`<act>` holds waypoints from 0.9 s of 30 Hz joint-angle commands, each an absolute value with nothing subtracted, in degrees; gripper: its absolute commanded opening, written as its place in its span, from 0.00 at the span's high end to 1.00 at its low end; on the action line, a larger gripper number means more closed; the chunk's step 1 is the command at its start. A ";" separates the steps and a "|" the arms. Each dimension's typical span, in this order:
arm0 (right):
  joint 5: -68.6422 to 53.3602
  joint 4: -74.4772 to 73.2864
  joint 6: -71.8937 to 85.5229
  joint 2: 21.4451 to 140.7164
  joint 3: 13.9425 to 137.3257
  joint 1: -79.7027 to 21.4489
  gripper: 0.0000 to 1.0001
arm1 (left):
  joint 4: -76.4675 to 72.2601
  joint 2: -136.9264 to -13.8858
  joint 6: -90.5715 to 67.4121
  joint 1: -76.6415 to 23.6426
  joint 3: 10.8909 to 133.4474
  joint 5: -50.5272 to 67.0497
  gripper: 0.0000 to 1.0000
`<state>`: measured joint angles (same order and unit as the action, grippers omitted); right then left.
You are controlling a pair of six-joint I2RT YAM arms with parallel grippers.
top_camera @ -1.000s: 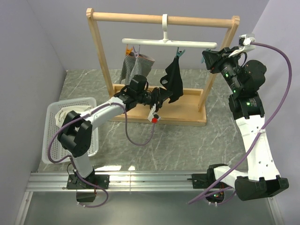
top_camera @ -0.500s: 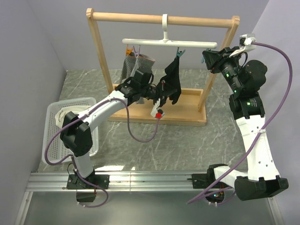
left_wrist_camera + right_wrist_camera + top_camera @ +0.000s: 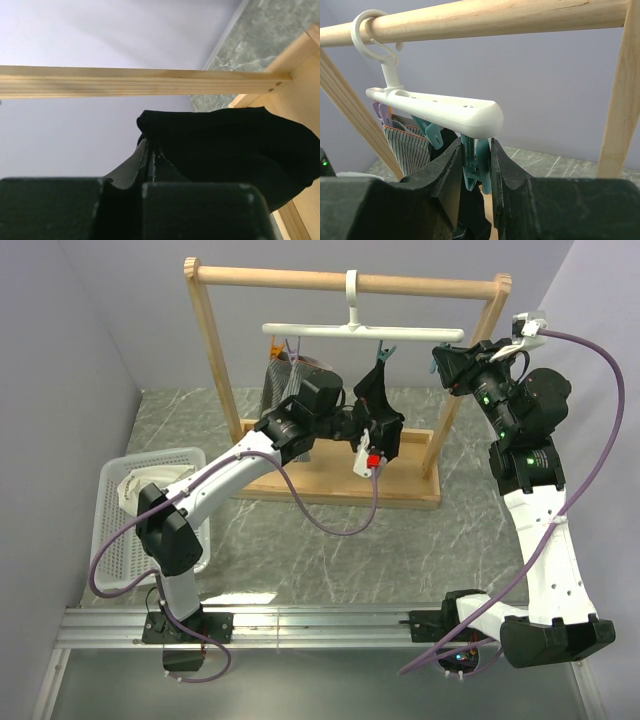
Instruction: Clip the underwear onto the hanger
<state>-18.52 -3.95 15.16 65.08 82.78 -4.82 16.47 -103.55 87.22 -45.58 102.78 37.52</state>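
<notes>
Now your left gripper [image 3: 368, 435], clamped on the free side of the black underwear [image 3: 378, 398], has climbed from low by the wooden rack [image 3: 340, 280] toward the white hanger [image 3: 400, 333], carrying the cloth up with it. One corner already hangs from the hanger. Your right gripper [image 3: 475, 150] pinches the end clip [image 3: 476, 170], so the second corner looks nearly ready to feed in.

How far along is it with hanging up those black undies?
Done: one corner of the underwear hangs from a teal clip on the hanger. In hand: the left fingers pinch its loose side, and the right fingers are closed around the end clip. Left: getting that side into the end clip, then letting go.
</notes>
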 commanded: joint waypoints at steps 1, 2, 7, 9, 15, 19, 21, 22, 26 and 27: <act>-18.99 -1.23 15.91 64.16 82.18 -4.48 1.00 | 13.53 -103.89 78.05 -46.93 106.61 34.19 1.00; -18.98 -1.32 15.91 64.33 82.18 -4.40 1.00 | 13.01 -103.63 77.70 -47.02 106.44 34.02 1.00; -19.16 -1.32 16.08 64.42 82.09 -4.48 1.00 | 9.77 -103.01 75.50 -49.39 106.08 29.28 1.00; -19.16 -1.23 16.08 64.25 81.91 -4.39 1.00 | 8.88 -103.80 74.28 -50.09 106.96 25.68 1.00; -19.07 -1.76 15.56 64.07 81.39 -4.39 1.00 | 3.43 -108.01 70.68 -52.03 111.17 12.42 1.00; -19.07 -1.76 15.56 63.90 81.04 -4.39 1.00 | 0.53 -109.60 68.12 -52.47 113.11 7.83 1.00; -19.25 -1.67 15.64 63.98 81.03 -4.39 1.00 | -1.56 -109.69 67.33 -52.65 113.20 6.08 1.00; -19.34 -1.67 15.82 63.98 80.95 -4.39 1.00 | -2.02 -109.60 67.06 -52.65 113.12 5.54 1.00; -19.42 -1.58 15.91 63.81 80.42 -4.39 1.00 | -5.79 -109.51 66.62 -52.82 111.80 2.03 1.00; -19.51 -1.67 15.91 63.55 80.07 -4.39 1.00 | -7.02 -109.42 66.80 -52.91 111.36 1.33 1.00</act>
